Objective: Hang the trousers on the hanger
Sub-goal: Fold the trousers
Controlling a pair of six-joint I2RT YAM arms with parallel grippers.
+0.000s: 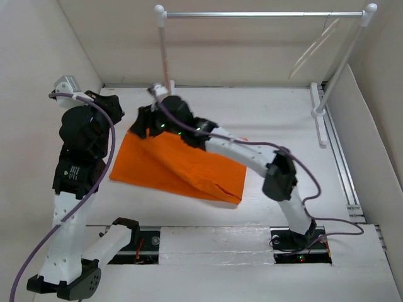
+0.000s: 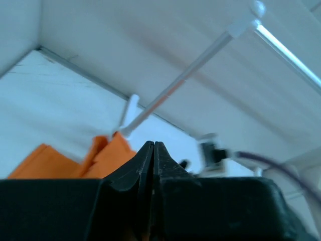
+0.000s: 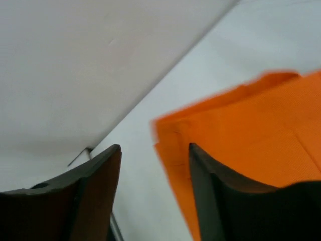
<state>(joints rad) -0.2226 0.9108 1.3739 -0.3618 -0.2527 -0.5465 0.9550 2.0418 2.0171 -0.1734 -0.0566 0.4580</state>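
Observation:
The orange trousers [image 1: 182, 165] lie folded flat on the table, left of middle. My right gripper [image 1: 140, 128] reaches over them to their far left corner. In the right wrist view it [image 3: 154, 150] is open, well above the table, with the trousers' corner edge [image 3: 241, 125] between and beside the fingers, not gripped. My left gripper [image 1: 113, 107] is raised at the far left, apart from the cloth. In the left wrist view it [image 2: 153, 144] is shut and empty, with the trousers [image 2: 108, 155] beyond it. The cream hanger [image 1: 315, 45] hangs on the rack's bar at the far right.
The white-posted rack with its silver bar [image 1: 264, 14] stands along the back wall; its left post [image 2: 190, 75] rises just behind the trousers. White walls enclose the table on the left, back and right. A metal rail [image 1: 340, 157] runs along the right side.

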